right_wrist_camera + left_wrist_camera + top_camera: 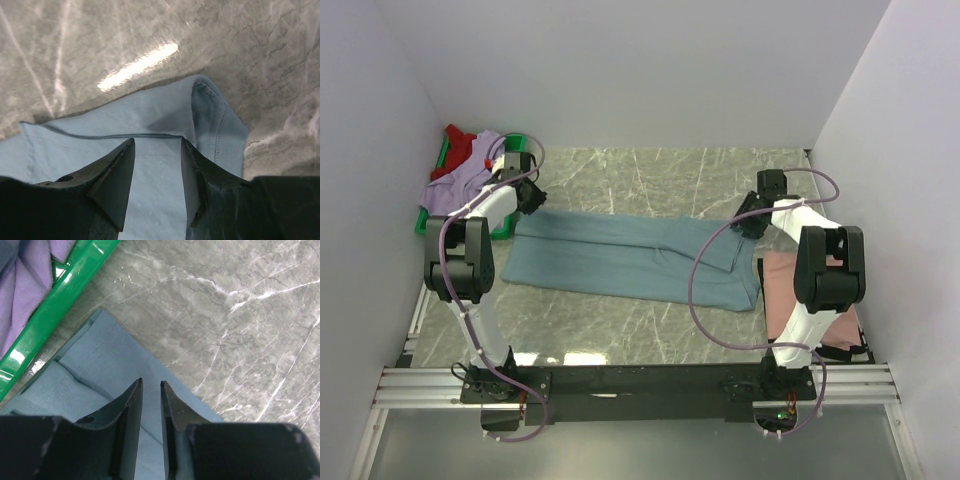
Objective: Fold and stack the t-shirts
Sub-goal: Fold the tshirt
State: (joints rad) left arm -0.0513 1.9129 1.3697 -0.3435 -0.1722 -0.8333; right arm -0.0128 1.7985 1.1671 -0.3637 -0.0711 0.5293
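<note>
A dusty grey-blue t-shirt (620, 260) lies folded lengthwise across the middle of the table. My left gripper (527, 197) is over its far left corner. In the left wrist view the gripper (150, 383) has a narrow gap between its jaws, with the blue cloth (100, 365) beneath. My right gripper (750, 218) is over the far right corner. In the right wrist view it (157, 141) is open over the cloth (150, 115), just short of a hem. A salmon pink shirt (782, 285) lies under the right arm. Lavender (460, 185) and red (465, 148) shirts lie in the tray.
The green plastic tray (420, 225) stands at the far left against the wall; its rim (65, 295) is close beside the left gripper, with lavender cloth (25, 285) inside. White walls enclose the marbled table on three sides.
</note>
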